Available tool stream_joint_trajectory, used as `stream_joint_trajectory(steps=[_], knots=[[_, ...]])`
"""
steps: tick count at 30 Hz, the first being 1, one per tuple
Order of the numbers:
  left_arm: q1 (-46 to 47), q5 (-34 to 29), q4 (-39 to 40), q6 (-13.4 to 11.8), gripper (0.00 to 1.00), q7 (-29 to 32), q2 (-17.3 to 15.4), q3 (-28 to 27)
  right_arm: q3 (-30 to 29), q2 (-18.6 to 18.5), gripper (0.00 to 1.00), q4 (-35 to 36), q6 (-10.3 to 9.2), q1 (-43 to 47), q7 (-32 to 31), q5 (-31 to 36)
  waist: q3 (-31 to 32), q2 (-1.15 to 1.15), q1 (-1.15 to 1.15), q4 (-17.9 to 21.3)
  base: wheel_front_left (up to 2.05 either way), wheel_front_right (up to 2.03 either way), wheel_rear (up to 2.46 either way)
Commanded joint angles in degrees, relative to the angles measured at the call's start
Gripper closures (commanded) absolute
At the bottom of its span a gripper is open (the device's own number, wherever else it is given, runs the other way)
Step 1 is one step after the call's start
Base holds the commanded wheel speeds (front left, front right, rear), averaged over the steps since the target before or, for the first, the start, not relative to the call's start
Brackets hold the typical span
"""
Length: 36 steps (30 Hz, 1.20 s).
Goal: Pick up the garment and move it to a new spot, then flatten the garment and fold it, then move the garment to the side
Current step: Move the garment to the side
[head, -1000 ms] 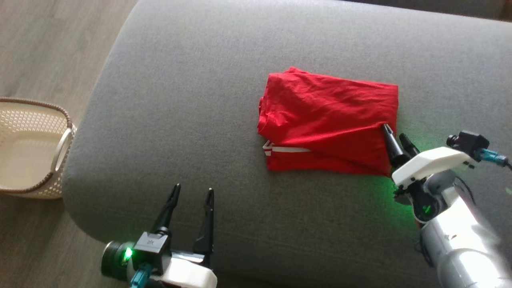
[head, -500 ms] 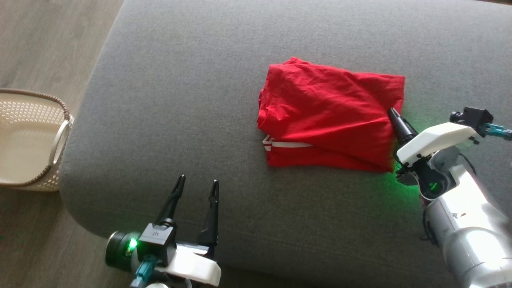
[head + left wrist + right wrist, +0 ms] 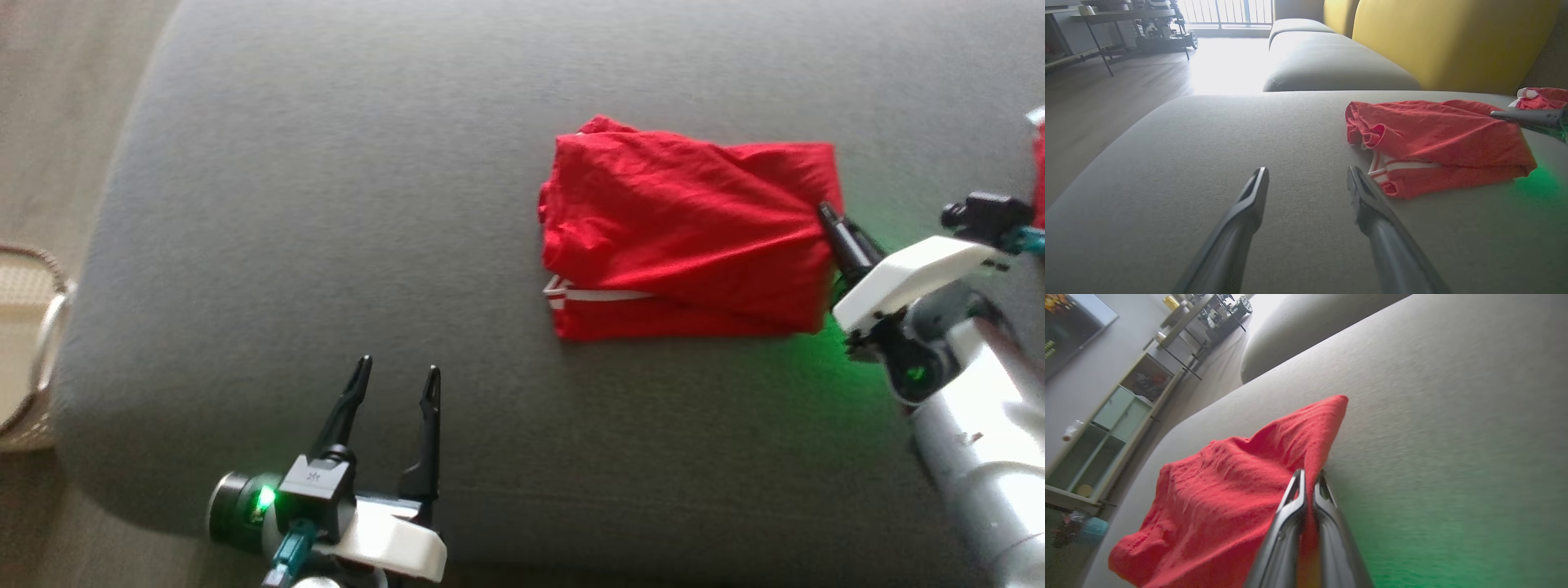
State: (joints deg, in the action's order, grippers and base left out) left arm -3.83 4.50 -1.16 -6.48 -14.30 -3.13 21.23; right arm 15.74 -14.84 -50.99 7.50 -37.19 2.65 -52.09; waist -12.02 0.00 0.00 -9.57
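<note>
Your right hand (image 3: 826, 211) is pinched shut on an edge of the folded red garment (image 3: 686, 237) mid-sofa seat (image 3: 326, 204), your left hand (image 3: 396, 377) gaping empty at the seat's front; folding looks done, the move aside remains.

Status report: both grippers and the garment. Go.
Left gripper open, holding nothing, near front edge of gray cushion. Right gripper shut on right edge of folded red garment. Another red cloth lies beyond it.
</note>
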Motion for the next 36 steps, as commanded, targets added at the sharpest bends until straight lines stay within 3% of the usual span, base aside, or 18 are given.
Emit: stream_joint_trajectory(steps=[1,9,16,26,36], knots=[[1.9,-0.7,2.2,0.1,0.00,-0.7,0.2,-2.2,1.1,-1.6,1.00,2.2,-0.01,-2.0,0.9,1.1,-0.8,0.00,0.00,2.6,0.00,0.00,0.00],[4.2,-2.6,1.6,1.6,0.00,-0.7,-0.3,-2.9,1.9,-8.0,1.00,6.0,-0.01,-7.4,0.6,6.6,-3.9,0.00,0.00,9.8,0.00,0.00,0.00],[6.1,-3.7,1.7,2.7,0.00,-0.7,-1.2,-2.6,0.9,-13.0,1.00,7.8,-0.01,-13.6,-1.3,11.6,-6.5,0.00,0.00,13.5,0.00,0.00,0.00],[8.2,-4.6,1.6,3.2,0.00,-0.7,-1.8,-1.6,-5.1,-20.1,1.00,10.2,-0.01,-18.4,-4.1,18.1,-10.3,0.00,0.00,13.7,0.00,0.00,0.00],[9.7,-4.6,1.3,3.2,0.00,-0.7,-2.3,-1.0,-11.7,-25.2,1.00,12.2,-0.01,-17.1,-7.4,24.5,-12.5,0.00,0.00,12.0,0.00,0.00,0.00]])
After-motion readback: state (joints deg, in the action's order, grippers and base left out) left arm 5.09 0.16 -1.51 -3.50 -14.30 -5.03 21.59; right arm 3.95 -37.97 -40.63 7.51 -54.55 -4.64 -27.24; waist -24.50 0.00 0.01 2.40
